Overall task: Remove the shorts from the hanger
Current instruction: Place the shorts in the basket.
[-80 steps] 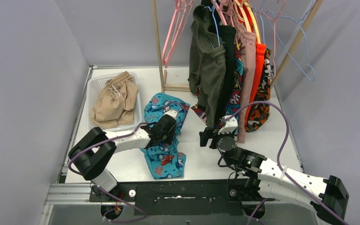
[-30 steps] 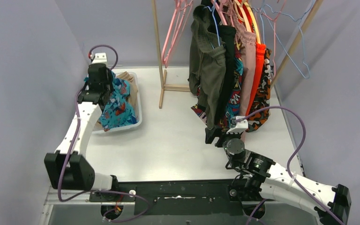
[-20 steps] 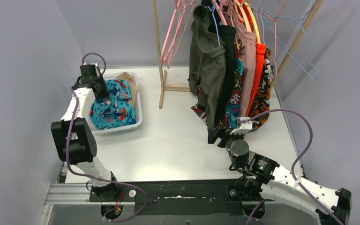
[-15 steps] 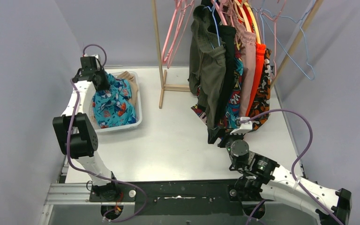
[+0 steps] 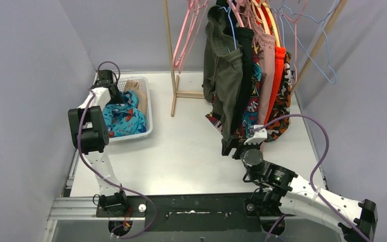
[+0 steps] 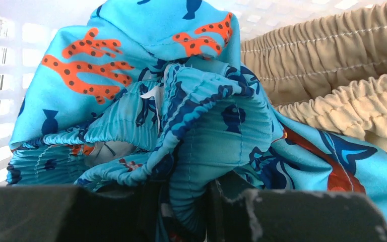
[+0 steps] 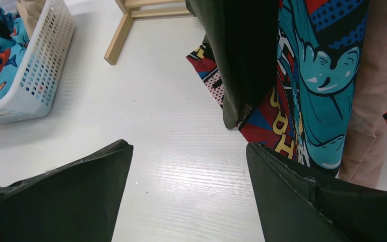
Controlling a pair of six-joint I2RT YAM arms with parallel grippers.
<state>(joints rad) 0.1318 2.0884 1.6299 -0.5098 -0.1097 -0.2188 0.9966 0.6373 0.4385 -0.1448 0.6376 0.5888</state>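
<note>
Closest to us, the right gripper is hanging low over the white table. Its two fingers are spread wide apart, with nothing between them. It is sitting just beside the bottom edges of the olive green shorts and the black shorts.

Next to those, the comic-print shorts, pink shorts, orange shorts and orange-black shorts are all hanging in a row.

Farther back on the left, the left gripper is reaching down into the white basket. Its fingers are pinching a fold of the teal shorts. The teal shorts are lying in the basket, partly on top of the tan shorts.

At the very back, pink hangers are dangling from the wooden rack.
</note>
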